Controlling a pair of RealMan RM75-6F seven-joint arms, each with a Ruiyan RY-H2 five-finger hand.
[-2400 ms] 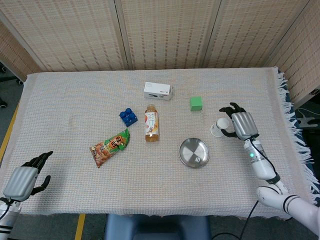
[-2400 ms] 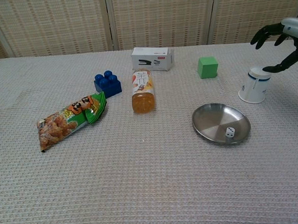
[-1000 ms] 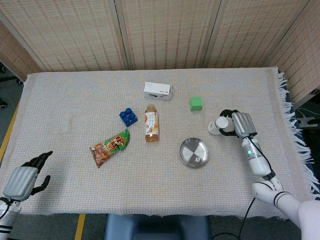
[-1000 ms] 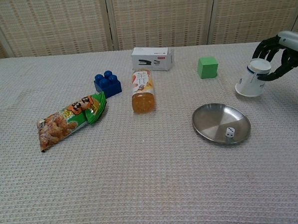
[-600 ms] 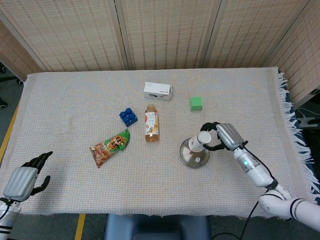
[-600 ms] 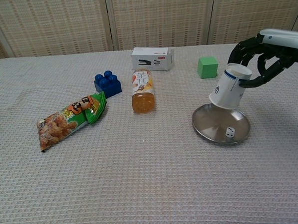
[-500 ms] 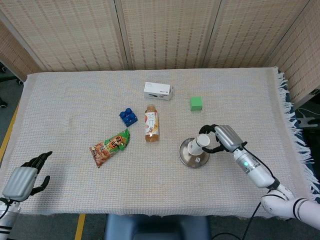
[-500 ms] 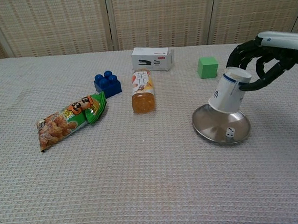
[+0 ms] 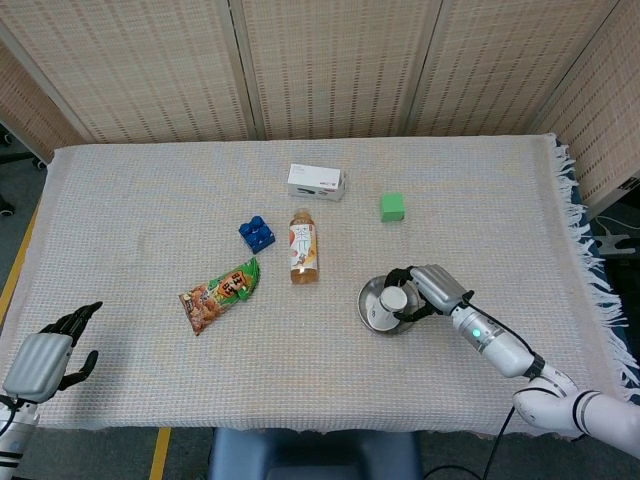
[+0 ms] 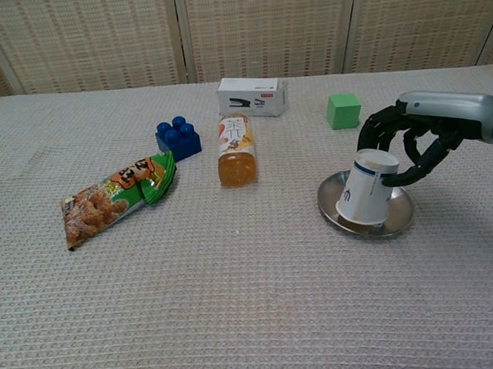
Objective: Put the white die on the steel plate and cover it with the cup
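the bench carried the whole job, and on its right near part the plate sat under the right robot hand. that robot hand was clamped around the cup, fingers wrapped on its upturned base, with the cup mouth-down and tilted, its rim down on the plate at the near side. the left robot hand lay at the bench's near left corner, well apart from everything, fingers spread and holding nothing.

judging from that, the task looked close to done: the cup was over the plate where the die ought to be, so the die step seemed finished and the covering was in hand. what seemed left was to set the cup flat and let go.

the die itself could not be seen in either view; it was presumably beneath the cup, but the pictures did not prove it. whether the cup's rim sat fully flat was also hard to tell, since the tilt hid its far edge. in the head view the robot hand covered much of the cup, and the left arm was cut off by the frame.
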